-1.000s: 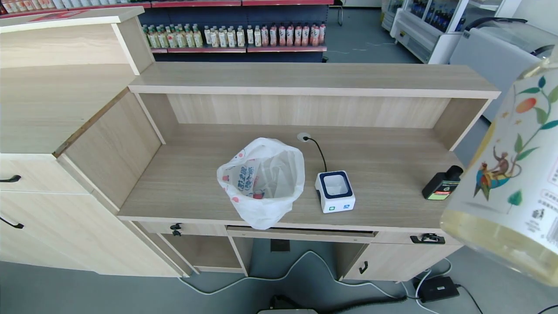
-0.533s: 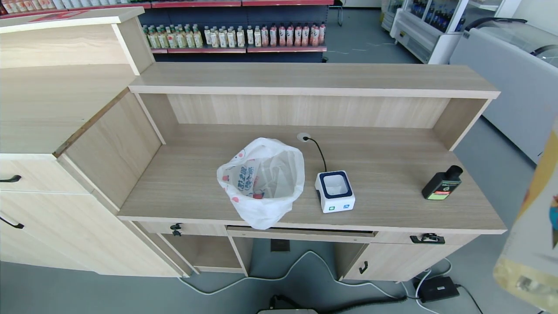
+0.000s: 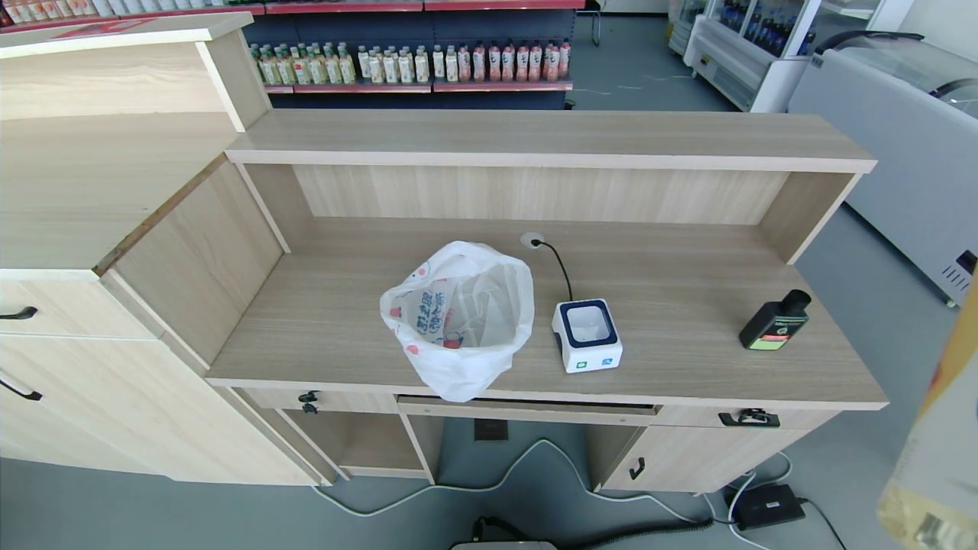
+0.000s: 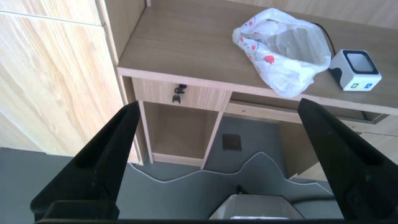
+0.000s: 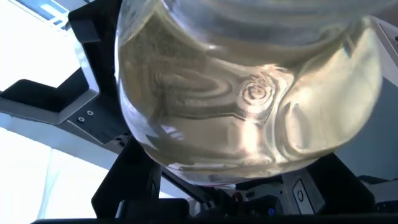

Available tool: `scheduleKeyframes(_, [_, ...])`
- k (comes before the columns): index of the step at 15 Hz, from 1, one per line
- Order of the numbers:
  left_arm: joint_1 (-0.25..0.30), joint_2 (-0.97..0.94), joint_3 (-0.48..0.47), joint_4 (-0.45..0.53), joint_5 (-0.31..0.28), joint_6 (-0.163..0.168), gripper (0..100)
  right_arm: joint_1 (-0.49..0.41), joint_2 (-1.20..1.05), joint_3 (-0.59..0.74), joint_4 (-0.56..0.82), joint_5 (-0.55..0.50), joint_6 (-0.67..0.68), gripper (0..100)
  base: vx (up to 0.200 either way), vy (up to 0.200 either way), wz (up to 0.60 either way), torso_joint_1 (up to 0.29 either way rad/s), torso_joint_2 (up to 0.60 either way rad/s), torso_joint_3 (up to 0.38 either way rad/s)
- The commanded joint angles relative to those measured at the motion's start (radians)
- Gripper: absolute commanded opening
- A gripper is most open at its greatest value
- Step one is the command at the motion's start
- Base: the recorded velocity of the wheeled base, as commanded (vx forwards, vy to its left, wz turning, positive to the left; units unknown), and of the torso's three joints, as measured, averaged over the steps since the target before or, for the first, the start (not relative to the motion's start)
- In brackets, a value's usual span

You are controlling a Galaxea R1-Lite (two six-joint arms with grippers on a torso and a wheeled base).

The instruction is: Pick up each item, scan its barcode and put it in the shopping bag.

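Gripping a large bottle (image 3: 938, 435) of pale yellow liquid, the right gripper (image 5: 236, 124) is holding it at the lower right edge of the head frame, out past the right end of the desk (image 3: 688, 267). The left gripper (image 4: 214, 155) is hanging in front of the desk with its fingers spread wide. On the desk, the white shopping bag (image 3: 458, 321) is standing open at centre, the scanner (image 3: 587, 334) is sitting just to its right, and a small dark bottle (image 3: 773, 322) is sitting near the right end.
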Motion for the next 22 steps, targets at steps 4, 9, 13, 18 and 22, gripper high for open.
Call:
scheduleKeyframes(4, [0.0,0.0,0.0,0.0,-0.001,0.0,100,-0.003,-0.001,0.004,0.0,-0.002,-0.002,0,0.0,0.0,0.0,0.0,0.0,0.0])
scheduleKeyframes(9, [0.0,0.0,0.0,0.0,-0.001,0.0,100,-0.017,0.002,0.004,-0.002,-0.005,-0.005,0,0.0,0.0,0.0,0.0,0.0,0.0])
scheduleKeyframes(13, [0.0,0.0,0.0,0.0,0.001,0.0,100,-0.137,0.097,0.02,-0.006,-0.053,-0.241,0,0.0,0.0,0.0,0.0,0.0,0.0])
scheduleKeyframes(18, [0.0,0.0,0.0,0.0,0.001,0.0,100,-0.331,0.375,-0.023,-0.002,-0.412,-0.964,0,0.0,0.0,0.0,0.0,0.0,0.0])
scheduleKeyframes(22, [0.0,0.0,0.0,0.0,-0.001,0.0,100,-0.376,0.499,0.016,-0.134,-0.703,-1.272,0,0.0,0.0,0.0,0.0,0.0,0.0])
